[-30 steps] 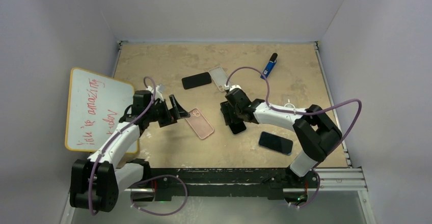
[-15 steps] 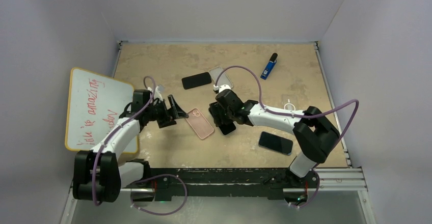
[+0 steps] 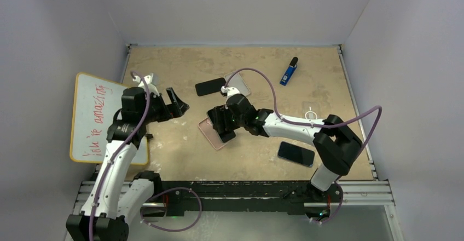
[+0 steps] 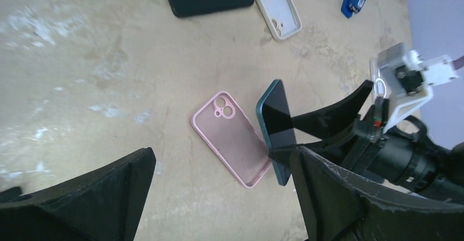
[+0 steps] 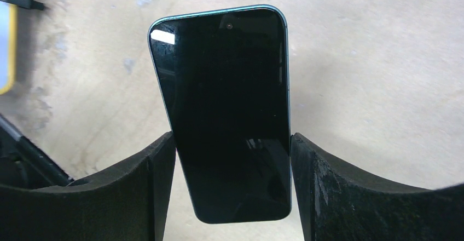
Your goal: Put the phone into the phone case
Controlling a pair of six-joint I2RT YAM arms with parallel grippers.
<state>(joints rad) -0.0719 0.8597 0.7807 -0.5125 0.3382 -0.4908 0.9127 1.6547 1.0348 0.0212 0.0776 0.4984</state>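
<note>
A whiteboard leans at the far left. Its red handwriting includes "amazing", and the other words are too slanted to read with confidence.

Beside it the left arm rises steeply from its base, elbow high, with its wrist turned toward the table's middle. The left gripper hangs in the air with its fingers spread wide and nothing between them.

The one pink phone case lies open side up on the table, right of that gripper.

The right arm stretches low across the table from its base, forearm nearly level. The right gripper clamps the phone by its long edges, dark screen toward its wrist camera. The phone is tilted, near the case's right rim. Whether it touches the rim is hard to make out.

There are three phones: the held one, a black phone lying farther back, and a dark phone near the right arm's base.

There are three cases: the pink one, a whitish case just beside the black phone, and a clear one with a white ring at the right.

A blue object lies far right.
</note>
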